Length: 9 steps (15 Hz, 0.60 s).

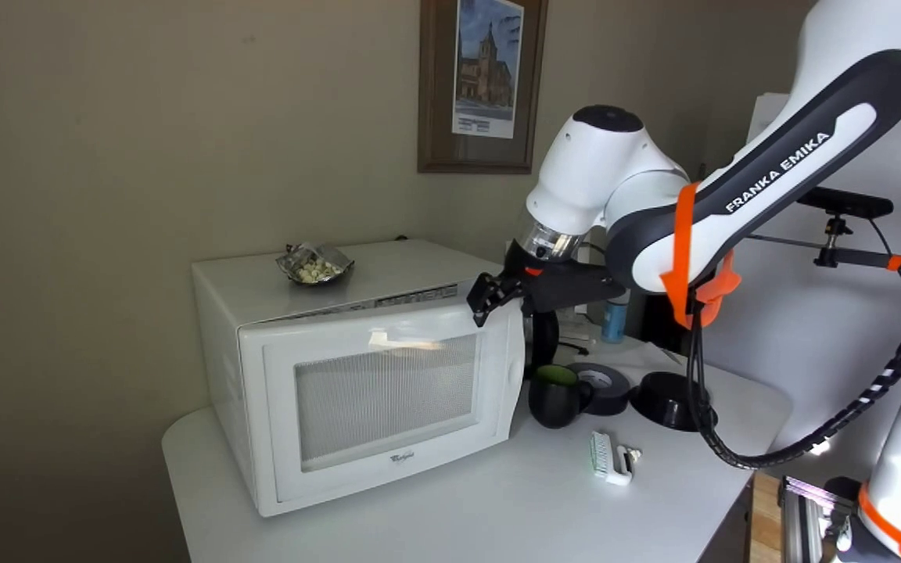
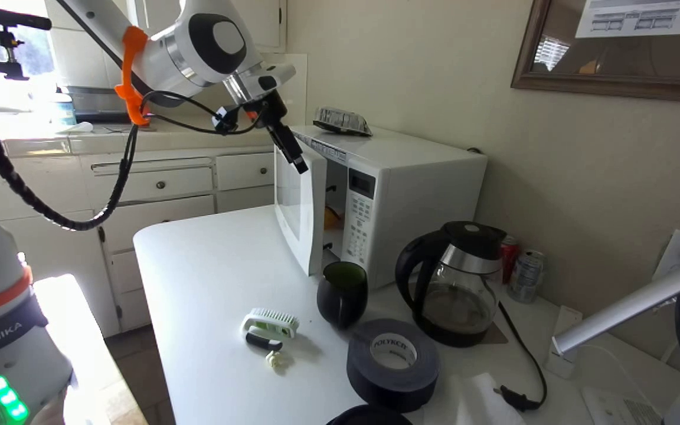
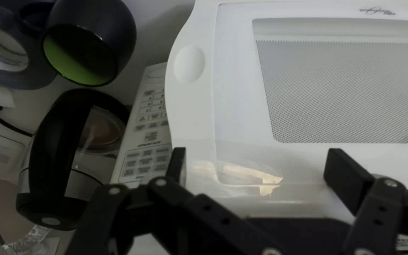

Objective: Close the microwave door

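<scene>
The white microwave (image 1: 396, 254) stands on the white table; its body also shows in an exterior view (image 2: 428, 183). Its door (image 1: 278, 422) is partly open, with a gap showing the inside and control panel beside the door's free edge (image 2: 318, 218). The door's outer face and mesh window fill much of the wrist view (image 3: 241, 88). My black gripper (image 1: 486, 305) is at the upper corner of the door near its free edge, also seen in an exterior view (image 2: 300, 164). In the wrist view its fingers (image 3: 255, 164) are spread wide with nothing between them. I cannot tell whether they touch the door.
A black mug (image 2: 343, 298) stands close to the door's free edge. A glass kettle (image 2: 455, 295), a tape roll (image 2: 396, 366) and a brush (image 2: 269, 324) are on the table. An opened foil bag (image 1: 316, 266) lies on top of the microwave.
</scene>
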Tool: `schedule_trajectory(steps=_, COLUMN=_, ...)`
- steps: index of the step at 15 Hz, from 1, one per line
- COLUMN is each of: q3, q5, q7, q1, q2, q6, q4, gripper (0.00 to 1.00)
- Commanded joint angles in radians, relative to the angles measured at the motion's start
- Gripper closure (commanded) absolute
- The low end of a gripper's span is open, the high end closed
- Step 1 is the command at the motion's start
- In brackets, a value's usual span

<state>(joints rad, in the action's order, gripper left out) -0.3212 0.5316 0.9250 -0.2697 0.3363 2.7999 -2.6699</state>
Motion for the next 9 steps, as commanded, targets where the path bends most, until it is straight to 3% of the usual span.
schedule_trajectory(steps=1, q3=-0.043, q5=0.150, q7=0.058, q1=-0.107, q2=-0.080, q6=0.079, q4=0.046, gripper=0.00)
schedule_trajectory(steps=5, q3=-0.074, q5=0.271, q7=0.114, q1=-0.179, q2=-0.142, q6=0.100, q4=0.102, gripper=0.00)
schedule_trajectory(steps=9, q3=-0.086, q5=0.310, q7=0.107, q1=-0.176, q2=-0.215, q6=0.108, q4=0.153, gripper=0.00)
